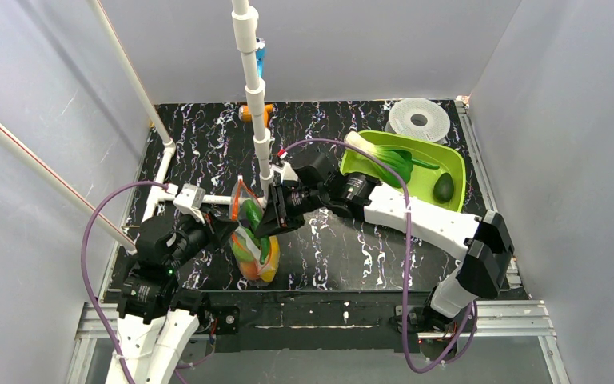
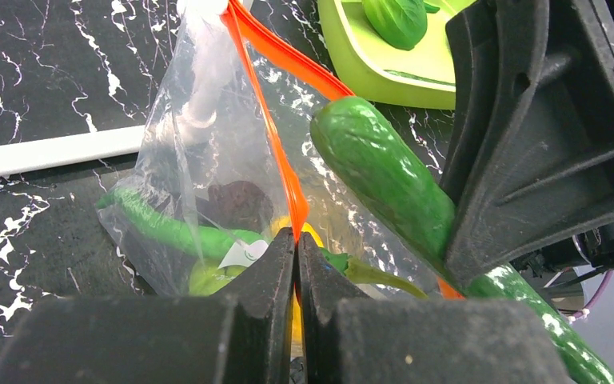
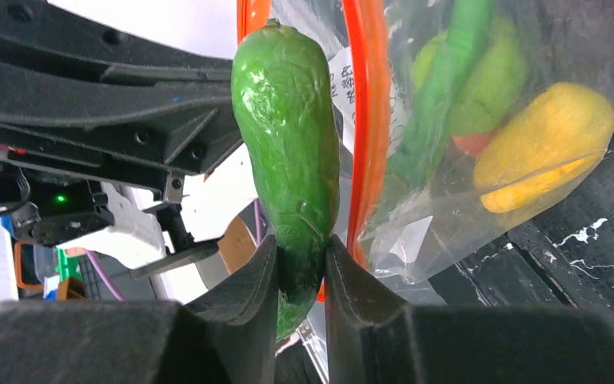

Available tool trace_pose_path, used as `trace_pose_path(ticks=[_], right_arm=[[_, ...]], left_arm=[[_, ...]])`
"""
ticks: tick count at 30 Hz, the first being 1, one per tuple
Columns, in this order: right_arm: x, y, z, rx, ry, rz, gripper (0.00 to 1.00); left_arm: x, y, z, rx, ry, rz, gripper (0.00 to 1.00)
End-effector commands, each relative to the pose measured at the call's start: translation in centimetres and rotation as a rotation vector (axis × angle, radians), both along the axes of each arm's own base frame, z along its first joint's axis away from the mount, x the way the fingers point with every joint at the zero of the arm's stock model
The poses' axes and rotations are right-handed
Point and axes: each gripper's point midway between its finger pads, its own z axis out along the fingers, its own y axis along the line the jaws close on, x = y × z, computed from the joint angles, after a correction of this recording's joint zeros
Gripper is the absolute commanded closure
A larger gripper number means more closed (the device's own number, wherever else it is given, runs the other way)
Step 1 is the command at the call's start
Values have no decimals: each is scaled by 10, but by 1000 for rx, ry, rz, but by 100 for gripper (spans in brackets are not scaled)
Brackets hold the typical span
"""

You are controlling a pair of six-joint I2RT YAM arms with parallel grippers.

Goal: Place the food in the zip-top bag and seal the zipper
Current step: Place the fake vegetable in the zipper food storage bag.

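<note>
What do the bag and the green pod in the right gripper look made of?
Zip-top bag: thin clear plastic film, glossy; it is creased, crinkled and see-through. Green pod: probably moulded plastic or rubber, shiny with bright highlights and a faintly dimpled skin; how hard it is cannot be told.

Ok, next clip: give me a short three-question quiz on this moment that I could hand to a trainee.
1. Pick one: the right gripper holds A nothing, B a long green vegetable, C a cloth.
2. True or false: the left gripper is open, clear of the zip-top bag.
3. Where does the dark green avocado lie?
Key: 1 B. 2 False: it is shut on the bag's zipper. 3 In the lime-green tray, not in the bag.
</note>
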Motion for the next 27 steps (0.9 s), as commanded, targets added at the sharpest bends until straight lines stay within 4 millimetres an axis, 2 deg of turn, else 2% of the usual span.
trace_pose_path(ticks=[1,8,13,21,27], right_arm=[[14,15,35,80,-35,-70,78],[20,28,33,44,-40,-64,62],[27,28,29,21,-68,-85,50],[29,21,29,3,-116,-97,46],[33,0,51,15,-254,-112,42]], left_arm=[[0,2,-2,5,-3,11,100],[-1,2,-1,3,-11,10,100],[-1,2,0,2,-14,9,100],[-2,2,0,1,-16,8,100],[-1,2,0,1,-14,6,100]])
